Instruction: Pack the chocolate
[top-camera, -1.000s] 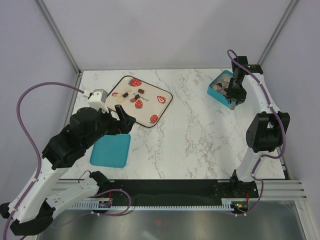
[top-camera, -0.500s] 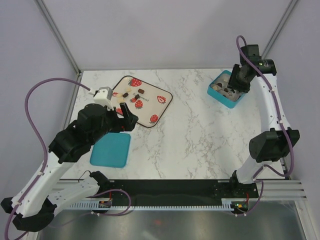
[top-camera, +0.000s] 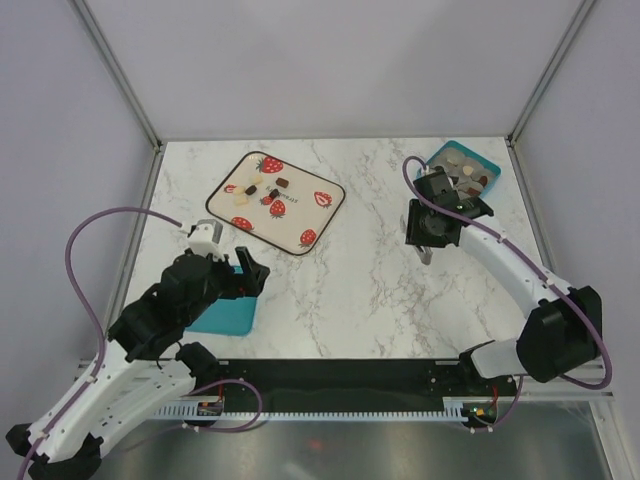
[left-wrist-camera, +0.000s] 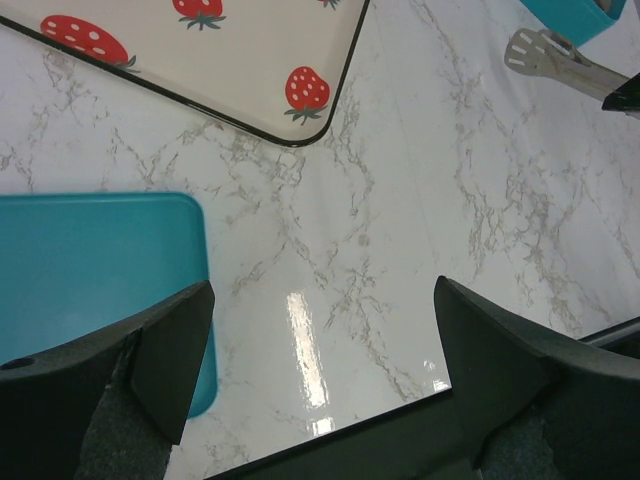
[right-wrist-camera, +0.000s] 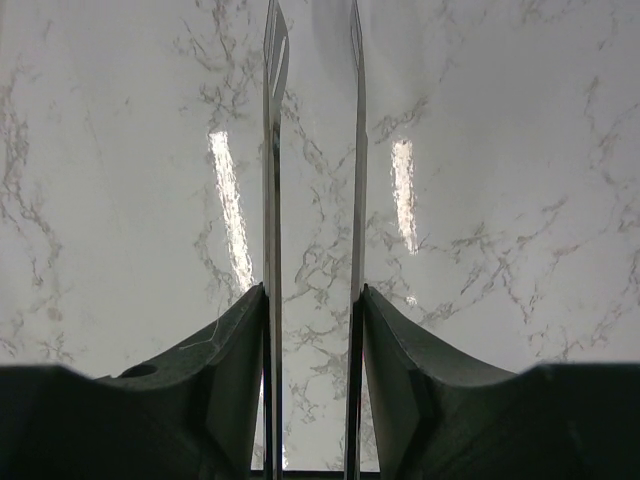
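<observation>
My left gripper (top-camera: 250, 272) has moved back from the edge of the strawberry tray (top-camera: 300, 207) toward the near side. It now hangs over the teal lid (top-camera: 215, 312) with the jaws fully released and nothing between them. I think it only makes room and waits.

Several pieces of chocolate (top-camera: 262, 190) lie on the tray, not packed yet.

My right gripper (top-camera: 430, 225) is clenched on the metal tongs (top-camera: 427, 250). A second ago it stood over the teal box (top-camera: 472, 152). Now it has swung out above the bare marble table (top-camera: 370, 290), between the box and the tray. The two blades of the tongs stand apart and carry nothing. So I judge one piece was just put down and I am going for the next one.

More chocolate lies in the box, at the far right corner.
</observation>
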